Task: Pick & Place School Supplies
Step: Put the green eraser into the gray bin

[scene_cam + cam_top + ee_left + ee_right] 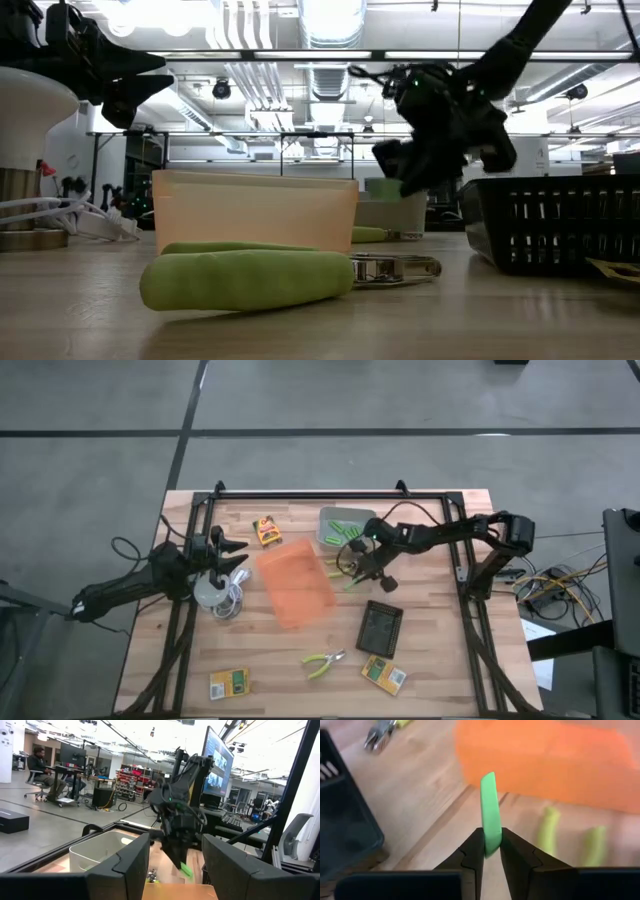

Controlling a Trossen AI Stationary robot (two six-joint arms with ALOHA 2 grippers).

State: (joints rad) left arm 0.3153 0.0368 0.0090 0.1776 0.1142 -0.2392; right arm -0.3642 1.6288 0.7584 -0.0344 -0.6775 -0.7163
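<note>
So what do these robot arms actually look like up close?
Both arms are dark, slim and jointed. The right arm shows a small green light near its wrist. Each ends in a tool with two flat, angular black fingers: the right tool and the left tool.

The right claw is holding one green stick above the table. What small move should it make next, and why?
Probably carry it sideways over the grey bin and then release. The right claw is shut on a lime-green stick, lifted off the wood, and the bin's edge lies near it. Two pairs of pliers still lie on the table.
</note>
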